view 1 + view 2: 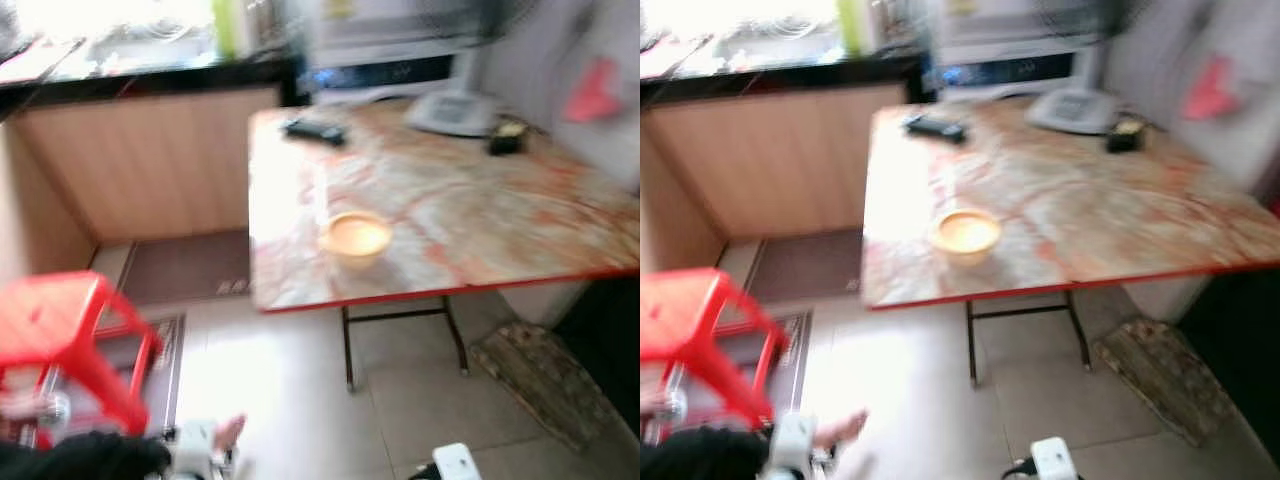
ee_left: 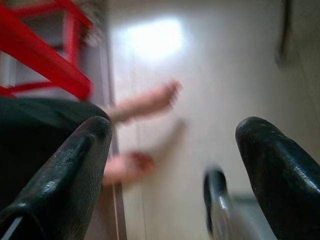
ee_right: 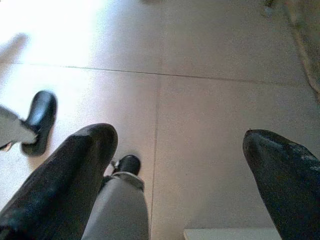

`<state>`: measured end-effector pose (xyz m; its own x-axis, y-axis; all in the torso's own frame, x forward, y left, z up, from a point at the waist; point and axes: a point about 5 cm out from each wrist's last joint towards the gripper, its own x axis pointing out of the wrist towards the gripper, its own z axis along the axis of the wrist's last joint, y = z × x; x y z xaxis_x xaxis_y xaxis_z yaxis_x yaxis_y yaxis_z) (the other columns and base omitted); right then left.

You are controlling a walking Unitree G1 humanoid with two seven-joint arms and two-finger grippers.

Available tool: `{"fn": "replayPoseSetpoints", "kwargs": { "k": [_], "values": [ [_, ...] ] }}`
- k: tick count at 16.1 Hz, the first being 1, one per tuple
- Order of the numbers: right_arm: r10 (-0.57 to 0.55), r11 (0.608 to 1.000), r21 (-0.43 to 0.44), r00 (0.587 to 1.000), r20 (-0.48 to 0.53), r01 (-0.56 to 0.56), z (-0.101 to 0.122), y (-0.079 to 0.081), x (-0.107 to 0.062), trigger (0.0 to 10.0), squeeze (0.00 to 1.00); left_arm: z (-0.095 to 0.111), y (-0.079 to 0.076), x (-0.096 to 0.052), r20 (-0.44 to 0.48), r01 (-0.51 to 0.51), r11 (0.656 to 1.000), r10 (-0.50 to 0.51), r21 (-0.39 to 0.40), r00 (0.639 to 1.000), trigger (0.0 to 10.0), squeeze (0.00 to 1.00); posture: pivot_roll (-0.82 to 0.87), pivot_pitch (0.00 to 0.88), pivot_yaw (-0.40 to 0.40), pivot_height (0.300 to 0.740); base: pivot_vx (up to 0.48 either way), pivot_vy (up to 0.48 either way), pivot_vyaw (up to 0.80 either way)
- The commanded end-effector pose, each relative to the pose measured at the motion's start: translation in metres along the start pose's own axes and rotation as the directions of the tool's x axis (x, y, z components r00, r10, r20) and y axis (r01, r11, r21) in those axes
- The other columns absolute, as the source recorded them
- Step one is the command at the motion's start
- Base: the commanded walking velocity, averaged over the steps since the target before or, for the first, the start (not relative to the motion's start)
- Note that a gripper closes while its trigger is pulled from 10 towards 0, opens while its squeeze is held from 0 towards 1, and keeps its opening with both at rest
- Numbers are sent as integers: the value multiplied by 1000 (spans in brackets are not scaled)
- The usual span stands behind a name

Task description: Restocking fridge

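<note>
A folding table (image 1: 470, 210) with a glossy marbled top in cream and orange, a red edge and thin dark metal legs is seen ahead. A small round yellowish bowl (image 1: 356, 236) is set near the table's front edge. Toward the back of the table a dark flat remote-like object (image 1: 314, 129), a pale grey rounded device (image 1: 452, 112) and a small dark box (image 1: 506, 137) are noted; blur prevents closer identification. Behind the table a counter (image 1: 150, 150) with light wood-grain panels and a dark top is observed, and a brown mat (image 1: 185, 266) lies on the floor at its foot. A red plastic stool (image 1: 70, 335) with square legs stands at the robot's left on the pale tiled floor (image 1: 300, 390). A rough woven mat (image 1: 545, 380) lies by the wall at the right. No fridge or stock item can be identified in these blurred views.

Both arms are held low, pointing down at the floor. The left gripper (image 2: 175, 165) is seen with its two black rubbery fingers spread wide apart and nothing between them; a person's bare feet (image 2: 145, 102) are recorded on the tiles beyond it, beside the stool. The right gripper (image 3: 180, 180) is likewise held spread and empty above the tiles, with the robot's own grey legs and black feet (image 3: 40, 120) below it.
</note>
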<state>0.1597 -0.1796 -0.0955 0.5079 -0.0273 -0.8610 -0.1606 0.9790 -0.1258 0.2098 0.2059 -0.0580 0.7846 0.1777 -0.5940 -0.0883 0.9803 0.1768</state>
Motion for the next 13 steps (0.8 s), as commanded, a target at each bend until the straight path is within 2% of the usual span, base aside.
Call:
{"fn": "replayPoseSetpoints", "kwargs": {
  "k": [1, 2, 5, 6, 7, 8, 9, 10, 11, 12, 13],
  "values": [
    [-5, 1000, -1, 1000, -24, 5, -13, -4, -3, 10000, 0, 22, 6, 3, 137, -48, 999, 50, -19, 989, 10000, 0, 58, 17, -12, 740, 0, 0, 0],
    [-6, 1000, 0, 1000, -25, 7, -14, -5, -3, 10000, 0, 32, 7, 2, 206, -50, 999, 50, -7, 977, 10000, 0, 63, 18, -12, 740, 0, 0, 0],
    [-2, 1000, -11, 1000, -28, 2, -15, -6, -3, 10000, 0, 67, 11, -12, 444, -85, 996, 70, 14, 893, 10000, 0, 62, 12, -14, 740, 0, 0, 0],
    [-2, 1000, -16, 1000, -25, 2, -15, -7, -3, 10000, 0, 80, 9, -21, 523, -94, 992, 39, 79, 852, 10000, 0, 62, 12, -14, 740, 0, 0, 0],
    [0, 1000, -26, 1000, -24, 0, -15, -7, -3, 10000, 0, 92, 0, -31, 593, -70, 978, -61, 196, 803, 10000, 0, 66, 9, -17, 740, 0, 0, 0],
    [2, 999, -32, 1000, -24, -3, -15, -8, -3, 10000, 0, 100, -5, -40, 633, -69, 973, -90, 221, 769, 10000, 0, 72, 0, -16, 740, 0, 0, 0],
    [2, 999, -32, 1000, -24, -2, -15, -8, -3, 10000, 0, 108, -1, -47, 662, -79, 986, -39, 147, 749, 10000, 0, 68, 0, -15, 740, 0, 0, 0],
    [1, 1000, -31, 1000, -22, -2, -15, -8, -4, 10000, 0, 114, -1, -51, 677, -84, 986, -35, 143, 735, 10000, 0, 67, 0, -16, 740, 0, 0, 0],
    [2, 999, -32, 1000, -21, -2, -15, -8, -3, 10000, 0, 127, -5, -59, 715, -75, 983, -68, 166, 696, 10000, 0, 70, 0, -18, 740, 0, 0, 0],
    [5, 999, -51, 1000, -21, -6, -14, -7, -3, 10000, 0, 146, -9, -67, 757, -59, 986, -81, 156, 649, 10000, 0, 80, 0, -18, 740, 0, 0, 0],
    [5, 999, -52, 1000, -21, -6, -14, -7, -3, 10000, 0, 152, -9, -69, 770, -48, 989, -81, 143, 633, 10000, 0, 79, 0, -16, 740, 0, 0, 0]
  ]
}}
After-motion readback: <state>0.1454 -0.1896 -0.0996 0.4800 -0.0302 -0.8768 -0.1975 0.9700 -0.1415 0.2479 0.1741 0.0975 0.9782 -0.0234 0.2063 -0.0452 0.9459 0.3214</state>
